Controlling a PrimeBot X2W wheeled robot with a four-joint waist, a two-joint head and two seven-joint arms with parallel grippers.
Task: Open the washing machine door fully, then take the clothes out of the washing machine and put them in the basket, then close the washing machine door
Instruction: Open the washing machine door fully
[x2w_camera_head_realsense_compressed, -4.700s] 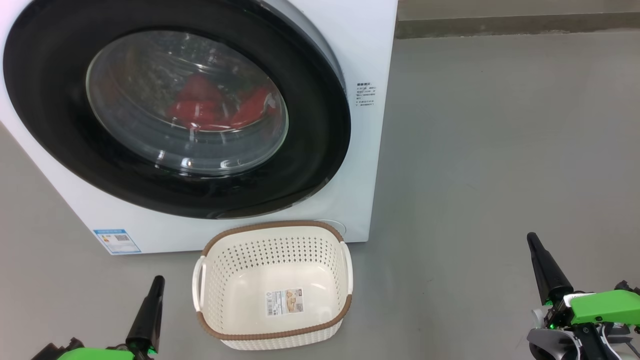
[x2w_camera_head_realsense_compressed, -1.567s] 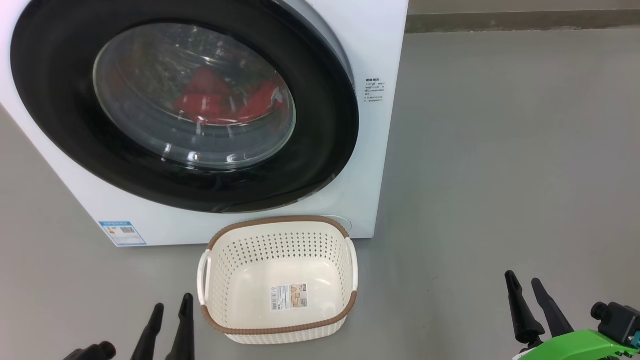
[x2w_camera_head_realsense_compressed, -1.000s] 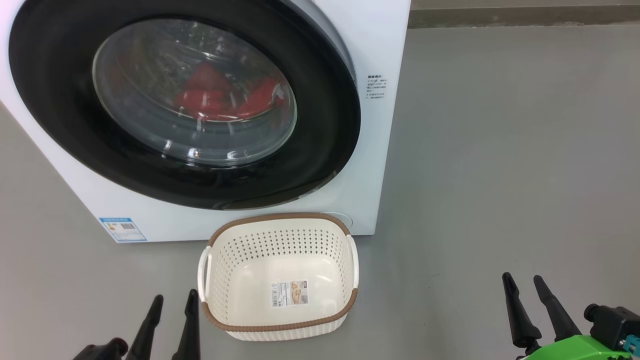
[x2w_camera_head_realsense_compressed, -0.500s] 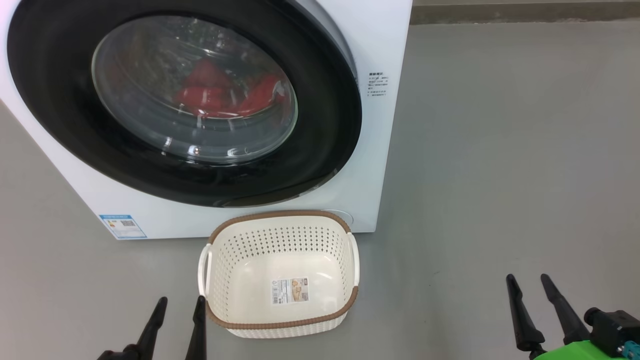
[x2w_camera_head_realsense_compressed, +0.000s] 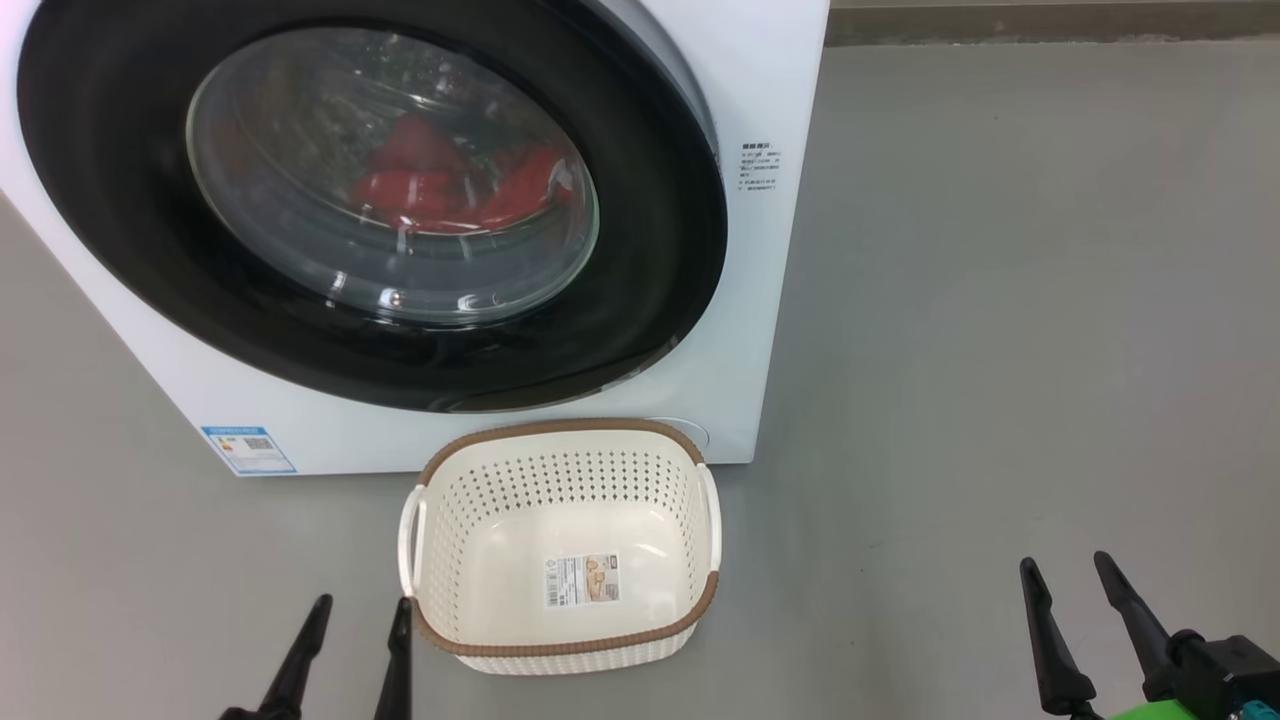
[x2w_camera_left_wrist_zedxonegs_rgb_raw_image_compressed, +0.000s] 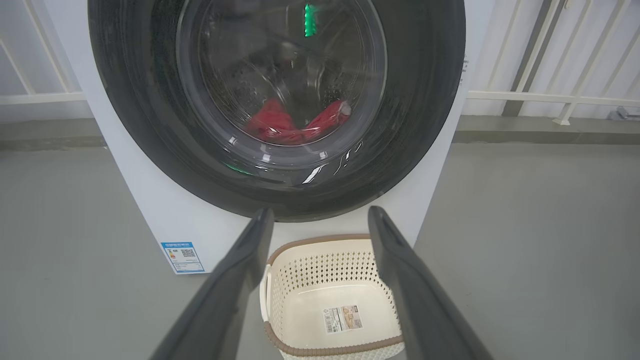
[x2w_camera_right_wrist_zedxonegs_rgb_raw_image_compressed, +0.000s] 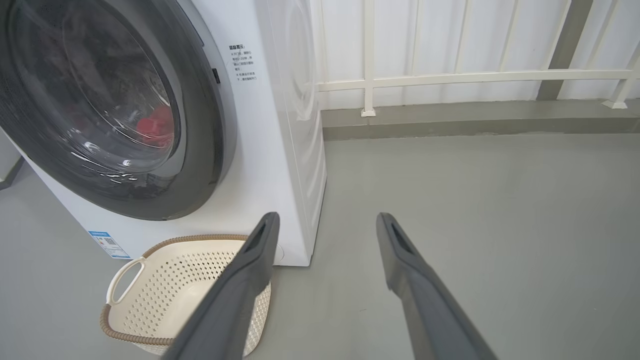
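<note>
Left end effector (x2w_camera_head_realsense_compressed: 362, 603) and right end effector (x2w_camera_head_realsense_compressed: 1065, 562) both low, dark fingers apart, tips forward.

One washing machine (x2w_camera_head_realsense_compressed: 772, 80), one door (x2w_camera_head_realsense_compressed: 655, 250), one basket (x2w_camera_head_realsense_compressed: 560, 478), two end effectors (x2w_camera_head_realsense_compressed: 363, 600) (x2w_camera_head_realsense_compressed: 1063, 560).

- The washing machine (x2w_camera_head_realsense_compressed: 752, 300) is standing on the floor (x2w_camera_head_realsense_compressed: 1000, 320), taking up the upper left of the head view.
- The washing machine door (x2w_camera_head_realsense_compressed: 650, 300) is lying flat against the machine's front.
- The clothes (x2w_camera_head_realsense_compressed: 440, 190) are lying inside the drum, behind the door's window.
- The basket (x2w_camera_head_realsense_compressed: 560, 427) is sitting on the floor just before the machine, below the door's lower right edge.
- The left gripper (x2w_camera_head_realsense_compressed: 363, 600) is hanging just left of the basket's near corner.
- The right gripper (x2w_camera_head_realsense_compressed: 1065, 560) is hanging well apart to the basket's right.
</note>
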